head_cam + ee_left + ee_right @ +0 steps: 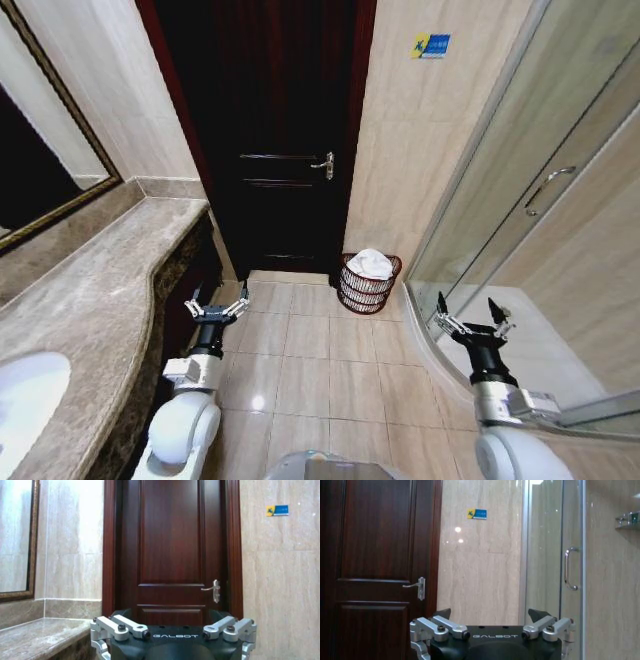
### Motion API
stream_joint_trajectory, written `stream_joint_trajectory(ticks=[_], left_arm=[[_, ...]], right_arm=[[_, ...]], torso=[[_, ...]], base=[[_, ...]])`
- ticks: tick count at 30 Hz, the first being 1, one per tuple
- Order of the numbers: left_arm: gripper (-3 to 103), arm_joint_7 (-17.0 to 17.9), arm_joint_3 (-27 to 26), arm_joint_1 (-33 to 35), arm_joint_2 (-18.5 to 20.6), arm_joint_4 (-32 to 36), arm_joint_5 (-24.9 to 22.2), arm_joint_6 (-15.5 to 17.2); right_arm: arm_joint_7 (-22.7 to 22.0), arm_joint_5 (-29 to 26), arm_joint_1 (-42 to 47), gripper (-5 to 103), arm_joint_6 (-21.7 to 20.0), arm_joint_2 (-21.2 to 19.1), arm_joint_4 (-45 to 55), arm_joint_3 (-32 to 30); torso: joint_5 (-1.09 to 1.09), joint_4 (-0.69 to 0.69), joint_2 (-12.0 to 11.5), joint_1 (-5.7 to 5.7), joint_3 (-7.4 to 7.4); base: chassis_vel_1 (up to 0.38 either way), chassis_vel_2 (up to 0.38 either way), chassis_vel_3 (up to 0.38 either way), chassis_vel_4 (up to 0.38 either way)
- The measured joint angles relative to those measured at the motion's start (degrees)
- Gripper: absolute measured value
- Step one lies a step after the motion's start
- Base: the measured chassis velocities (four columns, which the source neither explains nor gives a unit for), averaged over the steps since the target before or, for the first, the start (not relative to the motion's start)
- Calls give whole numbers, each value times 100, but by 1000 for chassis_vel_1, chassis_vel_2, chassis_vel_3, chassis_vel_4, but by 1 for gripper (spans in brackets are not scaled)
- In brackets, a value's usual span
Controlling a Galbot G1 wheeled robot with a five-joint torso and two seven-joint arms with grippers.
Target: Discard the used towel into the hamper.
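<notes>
Running along the robot's left, a marble counter (95,300) carries a white sink basin (25,400) at its near end, with a framed mirror (45,170) on the wall above it. Just beside the counter's edge the left gripper (217,302) is held low over the tiled floor (310,360), its 2 fingers spread wide with nothing between them. From the left wrist it faces the dark wooden door (172,547) and the door's metal handle (214,590).

Farther on, at the foot of the wall just right of the door, stands the hamper (369,283), upright on the floor tiles. A white towel (371,263) lies bunched inside it, rising a little above the rim. High on the same wall is a small blue and yellow sticker (430,45).

On the right, the right gripper (473,315) hangs near the glass shower door (530,180), fingers likewise parted and empty, well apart from the hamper.
</notes>
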State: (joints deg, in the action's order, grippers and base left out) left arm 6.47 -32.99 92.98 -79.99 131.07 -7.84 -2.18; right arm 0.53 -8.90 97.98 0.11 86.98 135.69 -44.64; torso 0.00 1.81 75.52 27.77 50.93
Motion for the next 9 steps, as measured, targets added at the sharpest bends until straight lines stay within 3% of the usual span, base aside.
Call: stream_joint_trajectory(ticks=[9], left_arm=[[100,-6,22,-2,-9,4,68,3]], right_arm=[[-37,74,-21,100,-36,-18,0,-1]], torso=[[0,0,0,0,0]], base=[[0,0,0,0]])
